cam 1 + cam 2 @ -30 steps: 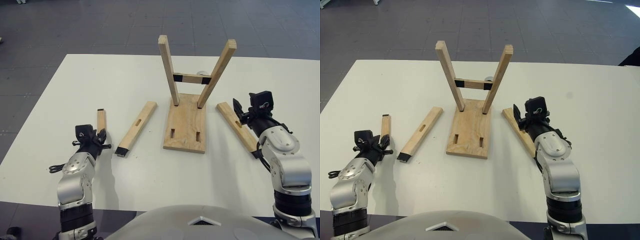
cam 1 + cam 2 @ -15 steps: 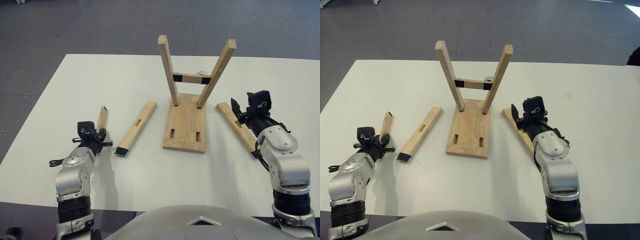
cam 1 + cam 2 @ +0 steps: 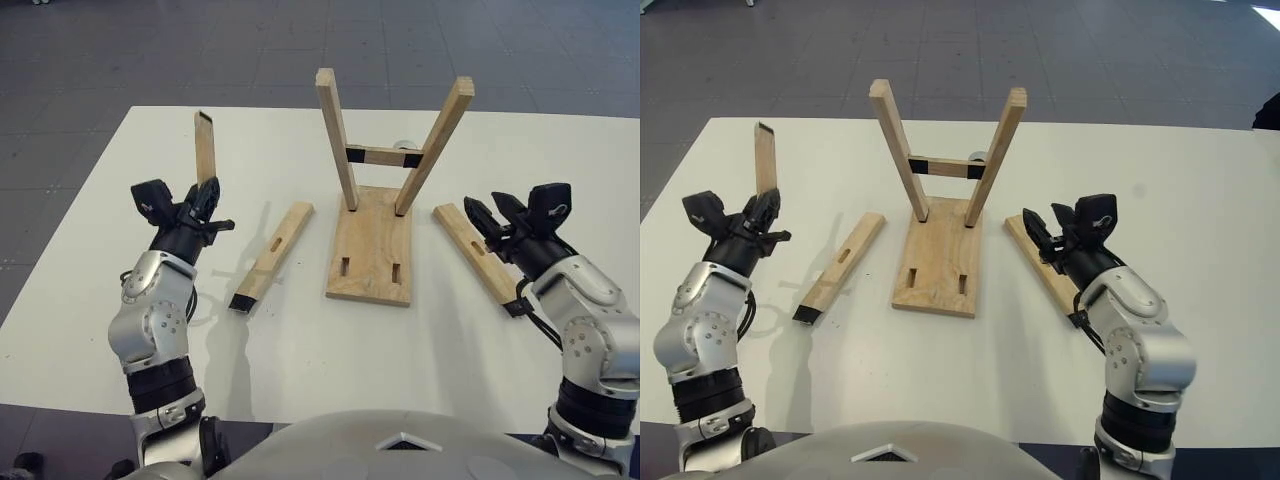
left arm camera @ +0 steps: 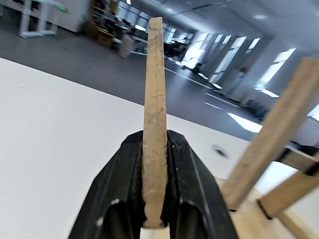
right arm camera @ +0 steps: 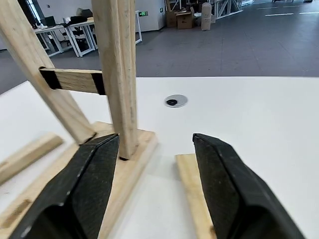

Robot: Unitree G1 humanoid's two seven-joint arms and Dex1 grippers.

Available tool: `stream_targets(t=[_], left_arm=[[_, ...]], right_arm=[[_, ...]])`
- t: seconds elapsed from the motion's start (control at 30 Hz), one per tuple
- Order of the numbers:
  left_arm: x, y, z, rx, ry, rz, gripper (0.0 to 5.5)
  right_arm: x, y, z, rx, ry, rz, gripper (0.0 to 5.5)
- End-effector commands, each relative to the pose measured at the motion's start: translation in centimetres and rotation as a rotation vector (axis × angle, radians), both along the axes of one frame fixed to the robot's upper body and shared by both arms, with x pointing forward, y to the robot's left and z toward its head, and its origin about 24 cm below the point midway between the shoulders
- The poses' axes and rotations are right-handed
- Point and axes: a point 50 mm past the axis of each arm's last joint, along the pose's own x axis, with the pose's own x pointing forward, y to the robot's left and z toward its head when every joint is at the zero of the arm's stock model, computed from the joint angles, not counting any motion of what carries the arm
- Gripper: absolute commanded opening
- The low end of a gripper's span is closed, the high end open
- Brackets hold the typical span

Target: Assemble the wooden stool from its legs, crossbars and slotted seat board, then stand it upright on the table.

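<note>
- As I look down from the head camera, the white table carries the slotted seat board, which lies flat near the middle.
- Two legs, the left upright leg and the right upright leg, stand out of the board's far end and lean apart toward their tops.
- A fitted crossbar with black-wrapped ends joins these two legs partway up.
- Two slots show open at the board's near end.
- The left gripper is clamped on the lower end of a loose crossbar. I see it held nearly upright, off the table, over the table's left part.
- In the left wrist view the two fingers press against either side of that stick.
- A slotted loose leg lies flat on the table between the left gripper and the seat board, its black-tipped end toward me.
- The right gripper has its fingers spread apart and holds nothing. It hovers over a second loose leg.
- That second leg lies flat on the table just right of the seat board, apart from it.
</note>
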Motion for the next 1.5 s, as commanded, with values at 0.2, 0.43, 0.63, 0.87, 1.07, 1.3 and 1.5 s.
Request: stream_targets(t=[0.2, 0.43, 0.63, 0.87, 1.07, 1.3, 1.5], left_arm=[[-1.3, -6.0, 5.4, -0.226, -0.041, -0.865, 0.44], [-0.2, -8.5, 4.9, -0.221, -0.018, -1.011, 0.44], [-0.6, -9.4, 4.8, -0.244, -0.013, -1.083, 0.44], [-0.7, -9.3, 5.0, -0.248, -0.004, -1.121, 0.44], [-0.7, -9.1, 5.0, -0.251, 0.003, -1.148, 0.44], [-1.1, -9.4, 5.0, -0.269, 0.009, -1.191, 0.44], [-1.2, -9.5, 5.2, -0.288, -0.006, -1.209, 0.44]], right_arm=[[0.3, 4.2, 3.2, 0.473, 0.004, 0.374, 3.98], [0.4, 6.8, 5.3, 0.653, 0.016, 0.609, 4.08], [0.8, 7.5, 5.9, 0.677, 0.013, 0.668, 4.08], [1.2, 7.5, 6.1, 0.713, 0.013, 0.681, 3.53], [1.4, 7.0, 6.3, 0.732, 0.011, 0.698, 2.41], [1.2, 7.2, 6.1, 0.696, 0.025, 0.718, 1.22], [1.1, 7.3, 6.1, 0.677, 0.033, 0.731, 0.41]])
